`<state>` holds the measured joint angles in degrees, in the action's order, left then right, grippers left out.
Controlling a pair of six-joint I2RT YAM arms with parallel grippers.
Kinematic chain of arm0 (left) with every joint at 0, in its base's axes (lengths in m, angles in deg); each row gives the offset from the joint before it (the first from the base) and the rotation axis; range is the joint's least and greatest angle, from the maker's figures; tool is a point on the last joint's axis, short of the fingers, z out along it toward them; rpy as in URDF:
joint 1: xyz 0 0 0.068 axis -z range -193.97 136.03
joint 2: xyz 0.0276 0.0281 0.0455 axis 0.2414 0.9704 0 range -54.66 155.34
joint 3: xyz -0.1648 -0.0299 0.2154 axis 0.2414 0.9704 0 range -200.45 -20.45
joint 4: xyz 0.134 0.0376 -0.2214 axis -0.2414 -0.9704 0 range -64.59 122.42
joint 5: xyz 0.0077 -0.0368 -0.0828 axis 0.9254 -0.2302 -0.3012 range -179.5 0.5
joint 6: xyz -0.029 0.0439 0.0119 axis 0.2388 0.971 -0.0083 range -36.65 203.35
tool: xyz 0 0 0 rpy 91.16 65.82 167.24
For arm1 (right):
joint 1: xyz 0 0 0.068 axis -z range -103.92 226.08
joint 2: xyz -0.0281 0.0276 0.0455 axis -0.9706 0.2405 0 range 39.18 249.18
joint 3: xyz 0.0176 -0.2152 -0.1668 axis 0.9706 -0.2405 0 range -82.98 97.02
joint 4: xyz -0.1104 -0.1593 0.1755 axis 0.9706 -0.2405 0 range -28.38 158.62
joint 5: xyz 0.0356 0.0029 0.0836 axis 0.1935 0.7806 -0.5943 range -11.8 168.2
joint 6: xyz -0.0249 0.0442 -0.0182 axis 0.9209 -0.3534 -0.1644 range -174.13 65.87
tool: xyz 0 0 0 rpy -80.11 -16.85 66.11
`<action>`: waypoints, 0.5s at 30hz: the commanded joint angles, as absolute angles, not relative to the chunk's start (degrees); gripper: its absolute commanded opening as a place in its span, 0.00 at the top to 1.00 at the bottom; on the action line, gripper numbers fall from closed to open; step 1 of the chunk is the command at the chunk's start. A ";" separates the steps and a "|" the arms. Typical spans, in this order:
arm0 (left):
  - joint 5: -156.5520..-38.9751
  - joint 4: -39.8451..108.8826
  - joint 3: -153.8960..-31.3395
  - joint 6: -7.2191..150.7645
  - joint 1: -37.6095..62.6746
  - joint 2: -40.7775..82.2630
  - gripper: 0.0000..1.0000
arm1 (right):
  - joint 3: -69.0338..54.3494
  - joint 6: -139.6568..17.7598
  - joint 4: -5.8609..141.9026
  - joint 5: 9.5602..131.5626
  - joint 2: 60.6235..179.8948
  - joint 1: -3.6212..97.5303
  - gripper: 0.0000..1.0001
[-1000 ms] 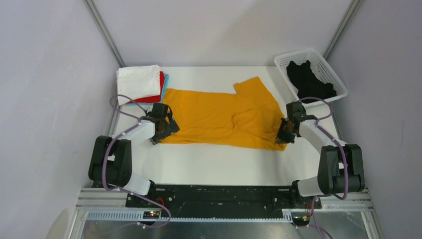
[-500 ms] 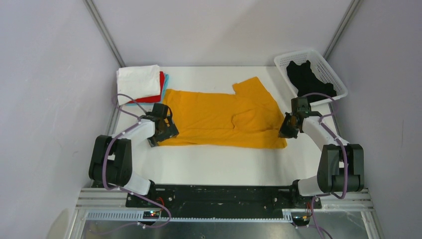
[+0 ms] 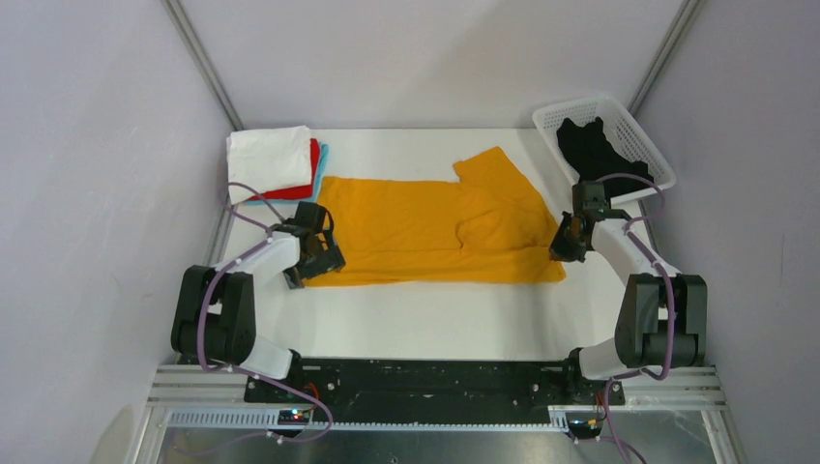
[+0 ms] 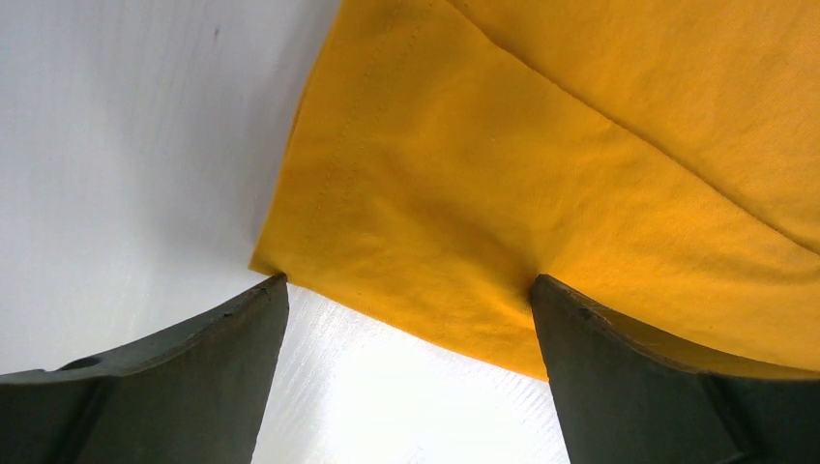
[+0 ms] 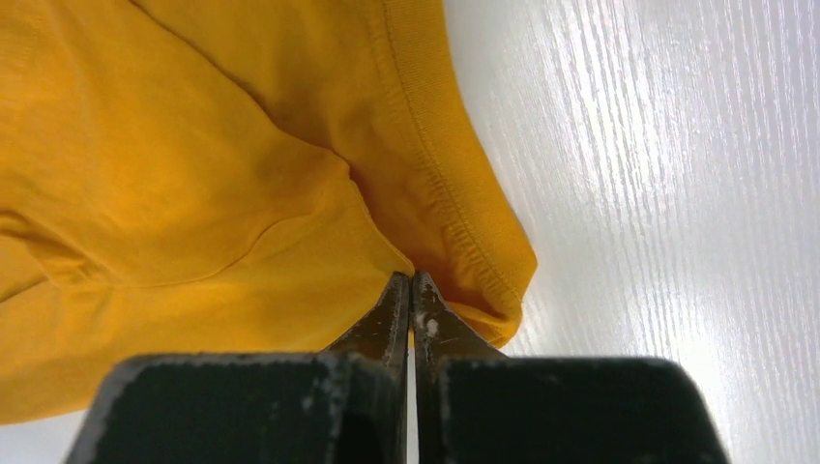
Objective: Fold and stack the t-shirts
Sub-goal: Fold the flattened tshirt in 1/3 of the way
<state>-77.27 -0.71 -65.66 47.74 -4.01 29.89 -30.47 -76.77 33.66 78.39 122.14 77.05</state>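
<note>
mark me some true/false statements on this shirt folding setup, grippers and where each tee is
1. The right gripper is shut on the mustard-yellow t-shirt. True.
2. The left gripper is clamped shut. False: its fingers stand wide apart at the yellow shirt's corner, the fabric's edge lying between them.
3. The black t-shirt lies in the white lattice basket. True.
4. The red t-shirt lies on top of the white t-shirt. False: the white one is on top, and the red shows only at its edge beneath.
</note>
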 commanded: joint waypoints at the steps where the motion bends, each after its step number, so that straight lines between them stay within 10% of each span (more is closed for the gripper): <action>1: -75.27 -1.29 -65.52 49.19 -4.55 28.49 0.00 | -25.82 -76.35 35.28 75.99 121.79 77.44 1.00; 15: -74.58 -1.33 -65.21 49.63 -4.56 28.96 0.00 | -23.87 -76.82 40.60 74.27 125.76 79.39 1.00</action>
<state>-76.22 -1.21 -65.53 47.98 -4.05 29.80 -26.29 -76.55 36.56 72.90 123.82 78.30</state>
